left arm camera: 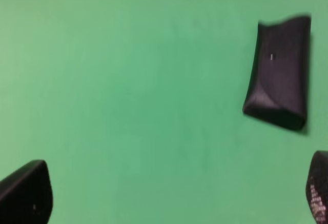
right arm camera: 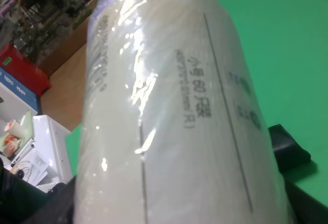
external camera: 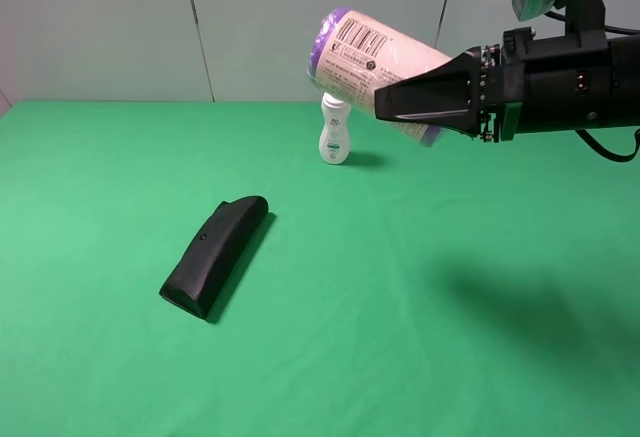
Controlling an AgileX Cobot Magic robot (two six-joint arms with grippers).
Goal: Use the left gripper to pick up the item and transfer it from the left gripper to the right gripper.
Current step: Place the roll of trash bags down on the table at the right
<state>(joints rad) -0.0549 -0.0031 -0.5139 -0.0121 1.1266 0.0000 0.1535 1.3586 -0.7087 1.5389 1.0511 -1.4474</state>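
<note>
- Right gripper (external camera: 385,97): reaches in from 3 o'clock of the high view, clamped across the roll (external camera: 365,57), which it holds in the air.
- Roll: at about 1 o'clock of the high view, clear of the table (external camera: 100,207). It is tilted, with the purple end up toward 10 o'clock and the other end down toward 4 o'clock. The barcode faces up near the purple end.
- Right wrist view: the roll (right arm camera: 174,111) fills most of the frame. Its cream label is under glossy film with printed text, and a purple rim shows at the far end.
- Left gripper (left arm camera: 171,203): seen only in its wrist view. Its fingers (left arm camera: 25,193) are spread wide at the frame corners, with only green cloth between them. It is open and holds nothing.
- Bottle (external camera: 335,137): white, upright on the table at 12 o'clock, below the roll's purple end. Its top is hidden by the roll.
- Case (external camera: 215,255): black, flat on the table at 8 o'clock of centre, long axis running 1 to 7 o'clock, well apart from the bottle.
- Left wrist view: the case (left arm camera: 279,70) lies on the cloth well ahead of the fingers. The picture is slightly blurred.
</note>
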